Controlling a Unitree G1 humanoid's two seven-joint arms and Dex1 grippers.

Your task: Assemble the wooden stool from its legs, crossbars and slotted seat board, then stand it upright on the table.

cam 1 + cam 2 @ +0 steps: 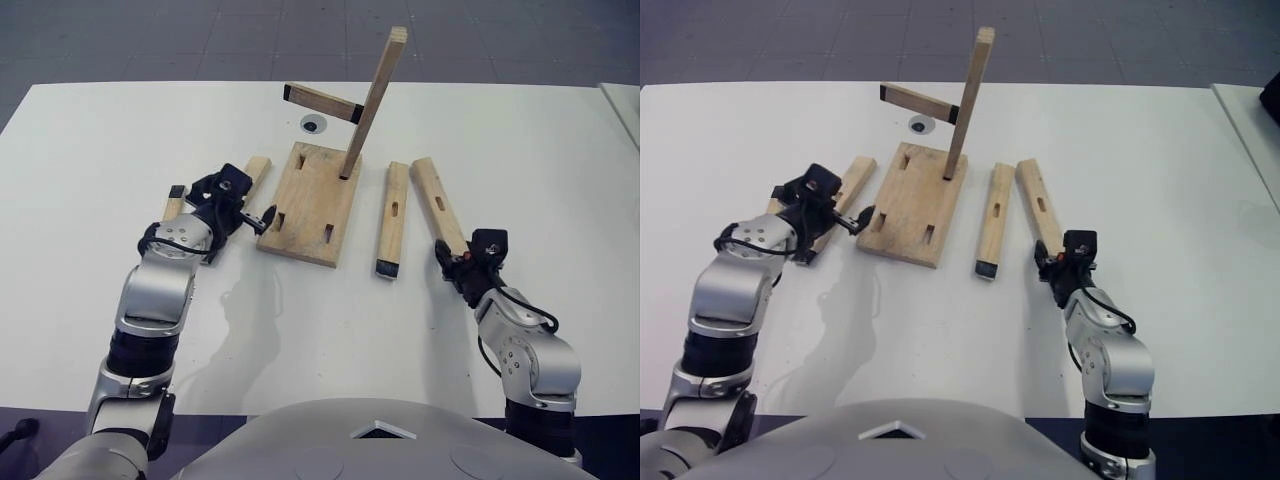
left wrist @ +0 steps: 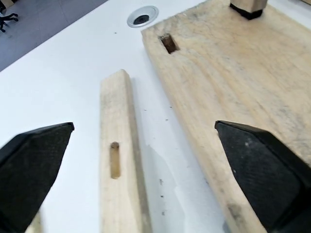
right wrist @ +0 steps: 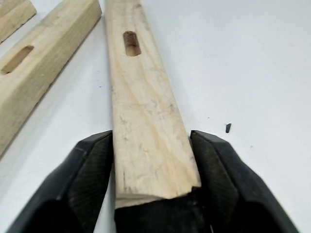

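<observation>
The slotted seat board lies flat in the middle of the table. One leg stands upright in its far right slot, with a crossbar sticking out to the left. Two loose legs lie right of the board: one free, the other with my right gripper shut on its near end. My left gripper hangs open at the board's left edge, over another slotted leg. A further short wooden piece lies left of that arm.
A round cable hole sits in the white table just behind the board. A small dark chip lies beside the held leg. A second table's edge shows at far right.
</observation>
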